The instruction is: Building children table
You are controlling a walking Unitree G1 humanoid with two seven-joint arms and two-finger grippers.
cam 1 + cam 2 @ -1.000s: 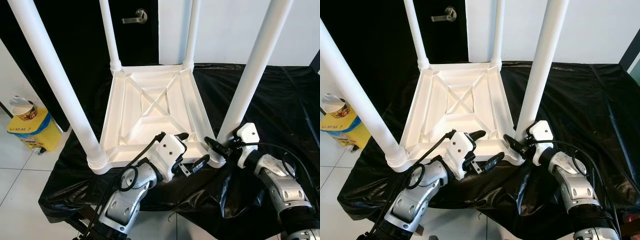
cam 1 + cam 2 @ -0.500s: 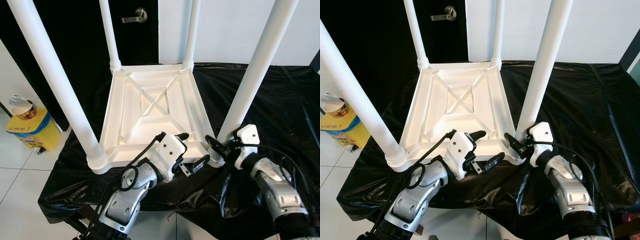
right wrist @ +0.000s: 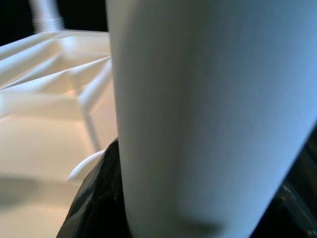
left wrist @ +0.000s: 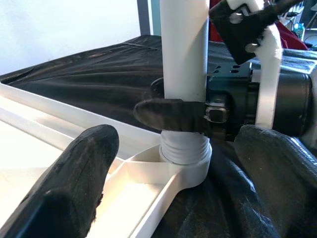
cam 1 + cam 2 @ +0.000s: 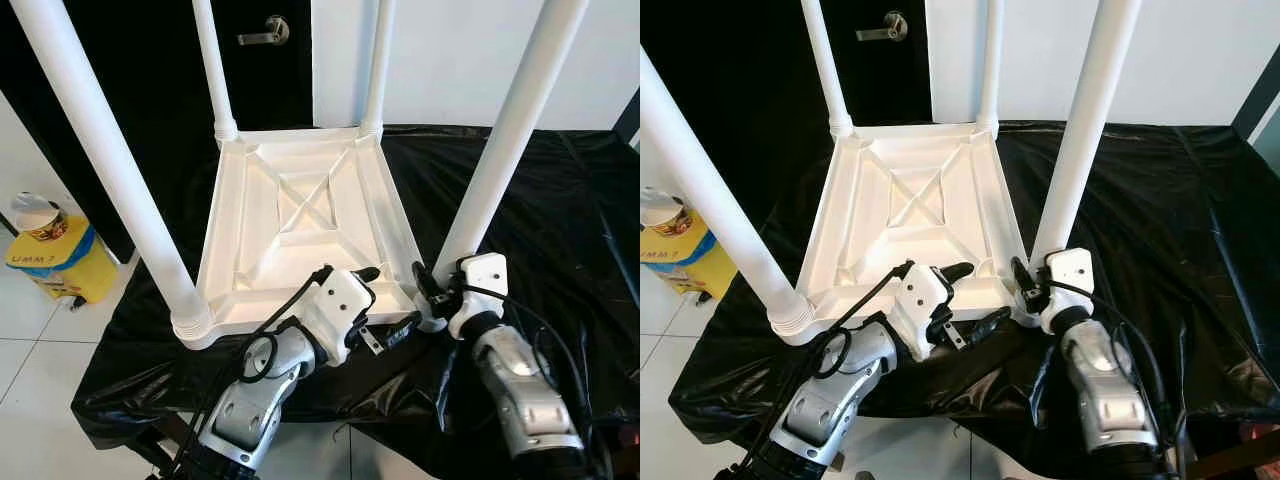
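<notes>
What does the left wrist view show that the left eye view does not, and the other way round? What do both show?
The left wrist view looks close along the left gripper's fingers at the threaded collar where the near right leg enters its socket, with a finger of the right gripper lying across the leg just above it.

The left eye view takes in the whole upturned tabletop, the four legs, the door handle and a yellow box.

Both show that leg, the right gripper on it, and the black sheet.

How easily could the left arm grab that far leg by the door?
Probably not from here. The left gripper straddles the tabletop's near rim, fingers open, and the far leg rises from the opposite corner, across the whole upturned top.
</notes>
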